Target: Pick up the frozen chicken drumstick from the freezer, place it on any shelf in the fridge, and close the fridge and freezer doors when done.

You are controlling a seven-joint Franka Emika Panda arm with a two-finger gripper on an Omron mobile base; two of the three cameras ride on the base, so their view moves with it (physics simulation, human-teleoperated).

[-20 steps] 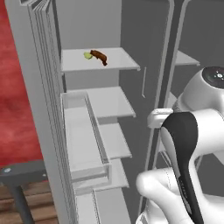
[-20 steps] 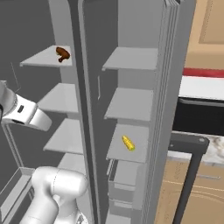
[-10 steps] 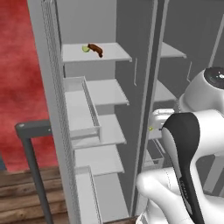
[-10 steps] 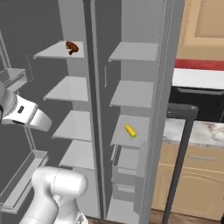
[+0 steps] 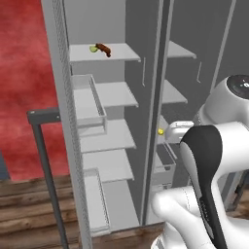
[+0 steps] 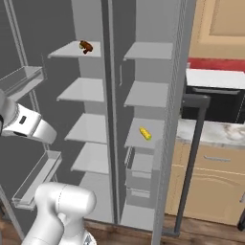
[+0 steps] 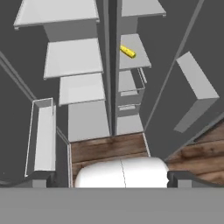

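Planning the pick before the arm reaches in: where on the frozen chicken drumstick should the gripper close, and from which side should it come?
Judging from its pose, grip the frozen chicken drumstick across its middle, jaws straddling its narrow width. It lies flat on the freezer's top shelf, with a small green fruit close by one end. Come in from the open front, keeping the open gripper clear of the fruit.

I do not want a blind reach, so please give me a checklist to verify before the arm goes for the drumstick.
1. Doors open: ok, both compartments show their shelves.
2. Drumstick located: ok, on the top freezer shelf.
3. Beside it: not ok, a green fruit lies right next to it.
4. Gripper open and empty: ok.
5. Gripper near the drumstick: not ok, it looks at lower shelves and floor.
6. Fridge shelf free: ok; a yellow lump is on the one below.
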